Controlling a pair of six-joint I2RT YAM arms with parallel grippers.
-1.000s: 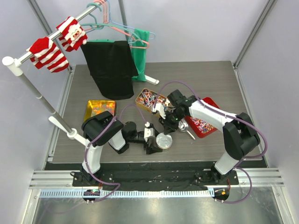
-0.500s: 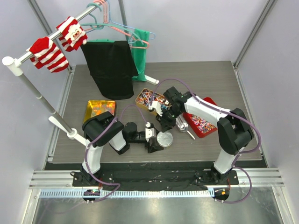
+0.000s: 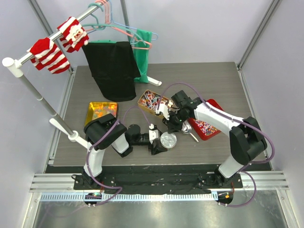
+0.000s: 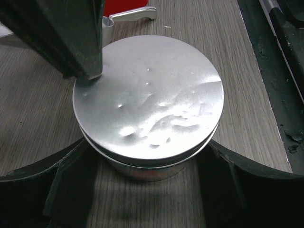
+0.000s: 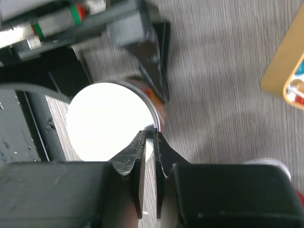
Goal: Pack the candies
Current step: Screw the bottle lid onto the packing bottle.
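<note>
**Top view.** The candies point(image 3: 151, 101) lie in a yellow box point(image 3: 141, 99) at mid-desk point(image 3: 213, 80). More of them fill a gold tray point(image 3: 91, 107) to the left and a red tray point(image 3: 217, 105) to the right. The left tool point(image 3: 163, 141) reaches in from the left around a round silver tin point(image 3: 167, 139). The right tool point(image 3: 172, 126) stands over the tin's far edge, just beside the yellow box. A scoop point(image 3: 188, 128) lies between the tin and the red tray.

**Left wrist view.** A lid point(image 4: 148, 102) sits on the tin. The left tool's fingers point(image 4: 42, 190) are clamped on the tin's body, one at each side. One right-tool finger rests its tip on the lid's rim.

**Right wrist view.** The right tool point(image 5: 149, 142) has its jaws nearly together, with only a thin slit between them. Their tips are at the lid's rim. Whether they nip the rim cannot be told. Candies show at the right edge in the box corner point(image 5: 295, 90), well apart from the tips.
</note>
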